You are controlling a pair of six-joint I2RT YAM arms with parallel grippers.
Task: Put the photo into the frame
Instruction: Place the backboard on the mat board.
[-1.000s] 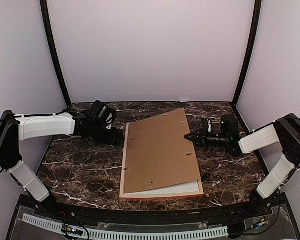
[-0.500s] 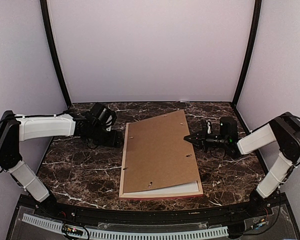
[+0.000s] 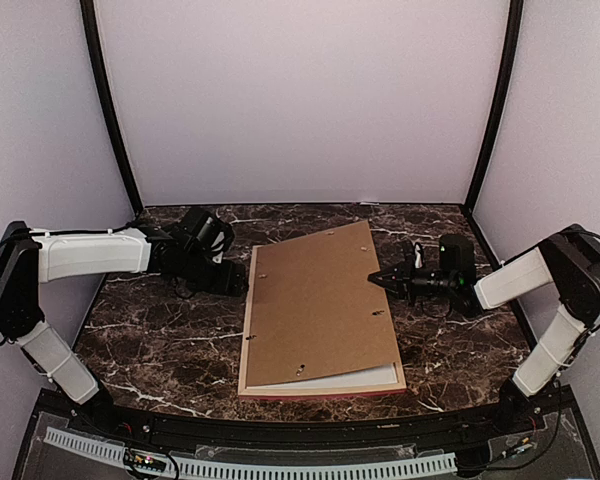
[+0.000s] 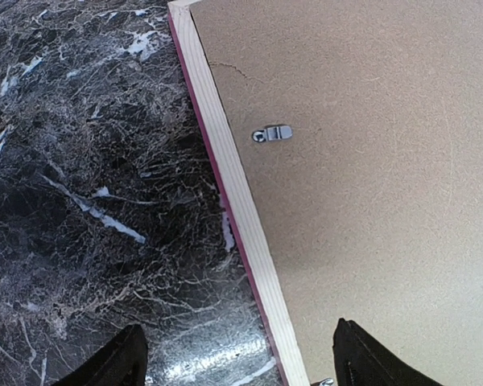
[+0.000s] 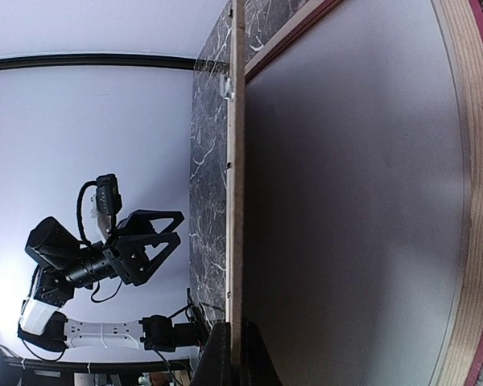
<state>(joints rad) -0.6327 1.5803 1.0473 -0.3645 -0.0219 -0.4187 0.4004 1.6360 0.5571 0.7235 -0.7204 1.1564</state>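
Right tool (image 3: 377, 277) is closed on the right edge of the plain brown rectangular backing board (image 3: 315, 300). In the right wrist view you see its fingers (image 5: 216, 354) pinched together on the board's thin edge. From that view you look beneath the board, so its right side stands raised off the large thin rectangular wooden frame, pink outside and light wood inside (image 3: 320, 393).

You find the frame lying flat on the dark marble-patterned table (image 3: 160, 340), between the two arms. The board rests skewed on it: the far right corner reaches past the frame, and the near edge leaves a strip of white sheet (image 3: 365, 376) uncovered. You cannot tell what that sheet is.

At the frame's left rail, close to its far left corner, you find the left tool (image 4: 237, 359) open, with one finger on the table side and one on the board side. It does not touch the rail. A small metal turn clip (image 4: 272, 133) lies on the board just inside that rail.
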